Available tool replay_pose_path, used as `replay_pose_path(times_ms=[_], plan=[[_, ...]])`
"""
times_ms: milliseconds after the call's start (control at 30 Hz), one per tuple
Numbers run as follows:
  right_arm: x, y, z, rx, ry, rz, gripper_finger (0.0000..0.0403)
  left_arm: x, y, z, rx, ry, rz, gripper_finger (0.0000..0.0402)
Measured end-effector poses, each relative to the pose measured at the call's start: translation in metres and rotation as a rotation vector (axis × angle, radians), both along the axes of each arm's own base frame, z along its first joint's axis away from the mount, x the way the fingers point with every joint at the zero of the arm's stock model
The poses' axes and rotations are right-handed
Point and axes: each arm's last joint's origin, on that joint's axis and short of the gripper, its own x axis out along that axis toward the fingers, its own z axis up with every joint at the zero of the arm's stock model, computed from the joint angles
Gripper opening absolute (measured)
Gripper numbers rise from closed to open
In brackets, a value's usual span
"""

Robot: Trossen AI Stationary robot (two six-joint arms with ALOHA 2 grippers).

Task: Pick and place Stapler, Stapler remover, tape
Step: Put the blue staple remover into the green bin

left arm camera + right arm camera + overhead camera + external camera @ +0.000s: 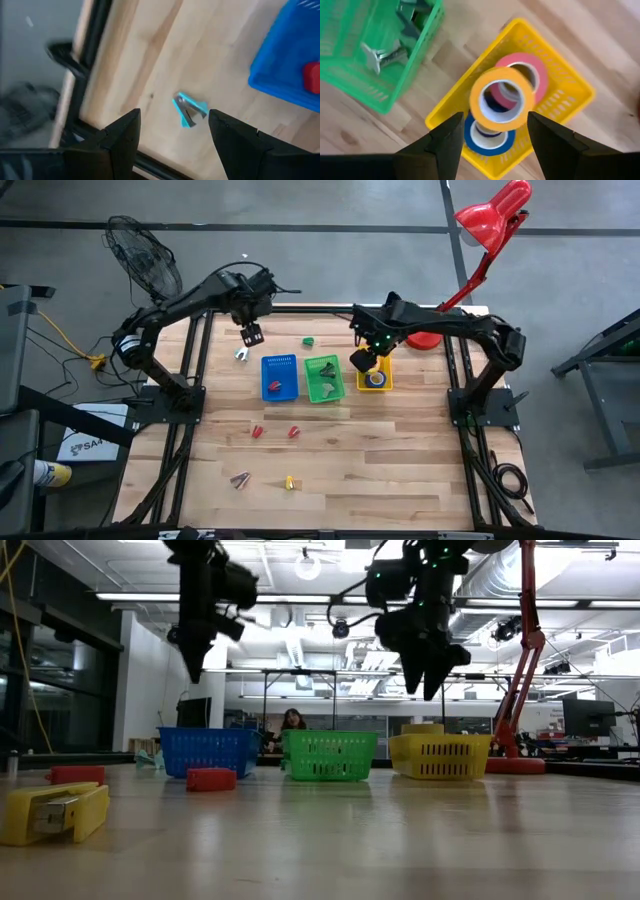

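Note:
My left gripper (250, 333) hangs open above the table left of the blue bin (280, 377). A pale blue stapler remover (189, 109) lies on the wood below, between its fingers in the left wrist view, untouched. My right gripper (362, 360) is open above the yellow bin (560, 100), well over its rim in the low view (425, 670). A yellow tape roll (502, 97) lies over a pink roll (537, 70) and a blue roll (487, 140) inside that bin. A red stapler (312, 77) lies in the blue bin.
The green bin (324, 377) between the other two holds metal and green pieces (382, 55). Two red staplers (257, 431) (293, 431), a yellow stapler (289, 482) and a small dark piece (240, 478) lie nearer. A green piece (309, 340) and a red lamp (490, 225) sit farther back.

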Motion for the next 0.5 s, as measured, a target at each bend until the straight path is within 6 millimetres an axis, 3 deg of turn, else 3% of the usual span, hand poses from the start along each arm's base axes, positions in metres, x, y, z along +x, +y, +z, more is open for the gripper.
replay_pose_path(times_ms=[300, 500], plan=[[-0.012, 0.002, 0.022, -0.054, -0.057, -0.037, 0.0209, -0.025, 0.010, -0.046, -0.081, 0.053, 0.277, 0.0230], [-0.013, 0.002, 0.023, -0.059, -0.061, -0.037, 0.0211, -0.032, 0.007, -0.078, -0.112, 0.040, 0.367, 0.0230]])
